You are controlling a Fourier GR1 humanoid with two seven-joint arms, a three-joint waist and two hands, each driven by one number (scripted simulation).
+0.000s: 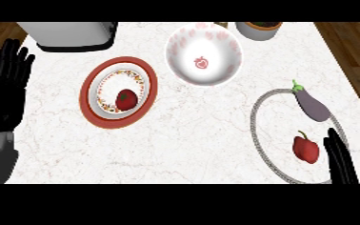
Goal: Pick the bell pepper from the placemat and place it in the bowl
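A red bell pepper (pixel 306 148) with a short stem lies on a round pale placemat (pixel 271 121) with a grey patterned rim, at the right of the counter. My right hand (pixel 339 158) comes up from the lower right edge, fingers straight, just right of the pepper and not holding it. A white bowl (pixel 205 53) with pink markings and a red fruit drawing inside stands at the upper middle. At the left edge my left hand (pixel 14 78) rests open, fingers up.
A purple eggplant (pixel 311 104) lies on the same placemat, above the pepper. A red-rimmed plate (pixel 118 91) with a tomato (pixel 126 100) sits left of centre. A grey toaster (pixel 70 34) stands at the top left, a pot (pixel 259 29) at the top right.
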